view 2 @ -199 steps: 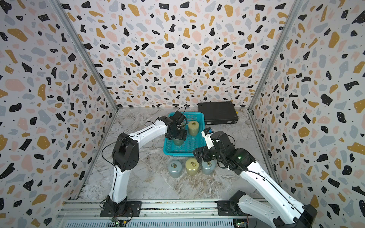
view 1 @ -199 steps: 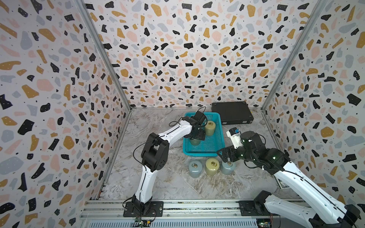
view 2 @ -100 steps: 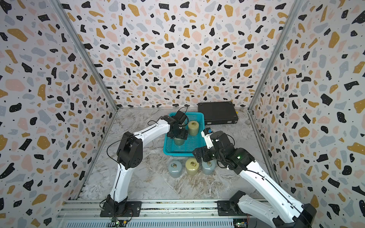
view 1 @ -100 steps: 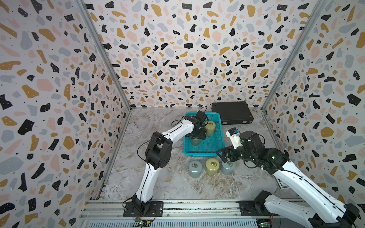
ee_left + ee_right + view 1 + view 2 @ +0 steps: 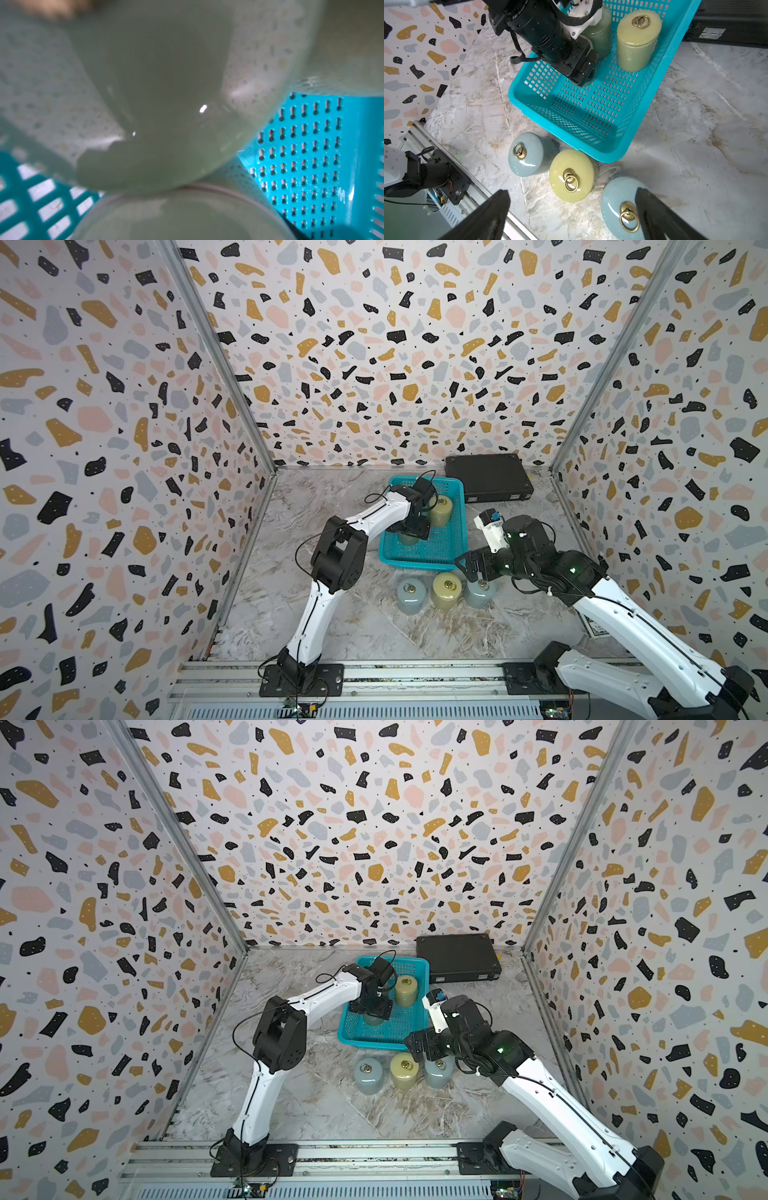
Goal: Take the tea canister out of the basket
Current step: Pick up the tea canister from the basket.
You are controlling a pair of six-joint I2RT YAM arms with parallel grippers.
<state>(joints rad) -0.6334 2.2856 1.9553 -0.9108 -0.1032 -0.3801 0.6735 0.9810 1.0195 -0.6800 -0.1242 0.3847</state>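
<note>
While the left gripper (image 5: 412, 531) is reaching down into the basket (image 5: 419, 565), its black body is sitting right over a dark green tea canister (image 5: 600, 31), which is standing upright on the mesh floor near the basket's middle. Whether the jaws are clamping that canister or only standing around it, I cannot tell: the fingers are hiding behind the gripper body in both top views, and the left wrist view is showing only blurred green glaze up close with teal mesh behind it. An olive tea canister (image 5: 440, 511) is standing upright just beside it, also inside the basket, toward the far end. The right gripper (image 5: 572, 191) is hanging with its jaws spread wide and gripping nothing, above the table (image 5: 395, 639) just in front of the basket, one finger (image 5: 654, 209) showing over a blue-grey canister (image 5: 614, 193). A yellow canister (image 5: 571, 174) and a second blue-grey canister (image 5: 529, 154) are standing in a row with it, outside the basket's near rim. A flat black case (image 5: 488, 477) is lying along the back wall, near the basket's far corner
</note>
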